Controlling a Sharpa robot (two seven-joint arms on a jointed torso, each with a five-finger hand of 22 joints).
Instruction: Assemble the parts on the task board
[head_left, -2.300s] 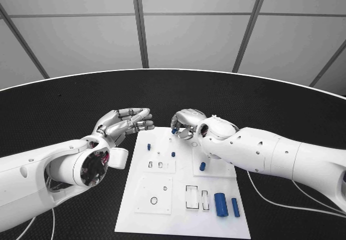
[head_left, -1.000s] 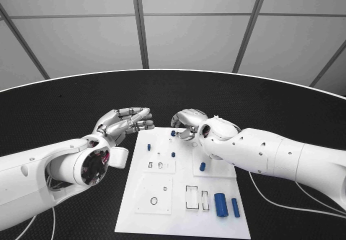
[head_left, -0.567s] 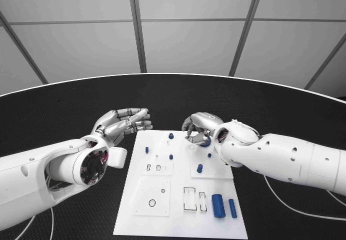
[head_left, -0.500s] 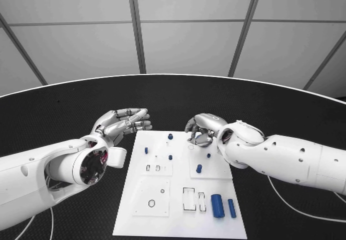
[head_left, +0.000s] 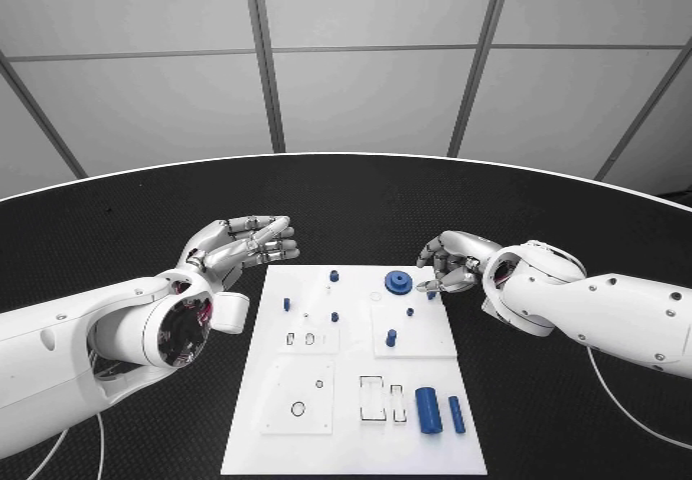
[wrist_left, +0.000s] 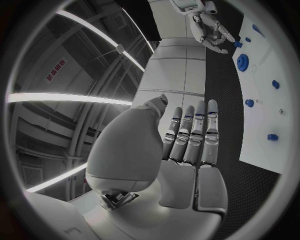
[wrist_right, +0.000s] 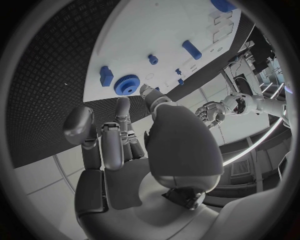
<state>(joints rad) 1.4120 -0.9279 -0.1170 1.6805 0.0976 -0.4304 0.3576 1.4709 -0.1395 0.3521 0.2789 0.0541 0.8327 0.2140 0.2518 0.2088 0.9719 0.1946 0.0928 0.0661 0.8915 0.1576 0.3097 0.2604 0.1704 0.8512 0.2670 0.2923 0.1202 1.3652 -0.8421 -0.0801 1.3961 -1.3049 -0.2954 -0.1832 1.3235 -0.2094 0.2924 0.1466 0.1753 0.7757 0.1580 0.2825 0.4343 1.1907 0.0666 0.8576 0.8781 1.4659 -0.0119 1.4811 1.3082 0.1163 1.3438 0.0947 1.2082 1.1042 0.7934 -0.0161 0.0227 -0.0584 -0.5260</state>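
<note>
- Grey wall panels are being seen behind a round black table, on which the white task board is lying lengthwise in front of the robot.
- A blue gear is being shown seated flat on the board near its far edge, with a small blue block just beside it at the board's right rim; the same gear and block are being seen side by side in the right wrist view.
- Small blue pegs are being shown standing on the far half of the board: one near the far edge, one toward the left side, one near the middle, and two on the right-hand raised plate.
- A thick blue cylinder and a thinner blue rod are being shown lying side by side at the near right corner, beside empty rectangular slots.
- The left hand is being held above the table just off the board's far left corner, fingers extended and lying together, nothing in it.
- The right hand is being held just beyond the board's far right corner, close to the gear and block; its fingers are loosely curled and apart, and appear to be holding nothing, though contact with the block cannot be ruled out from the head view.
</note>
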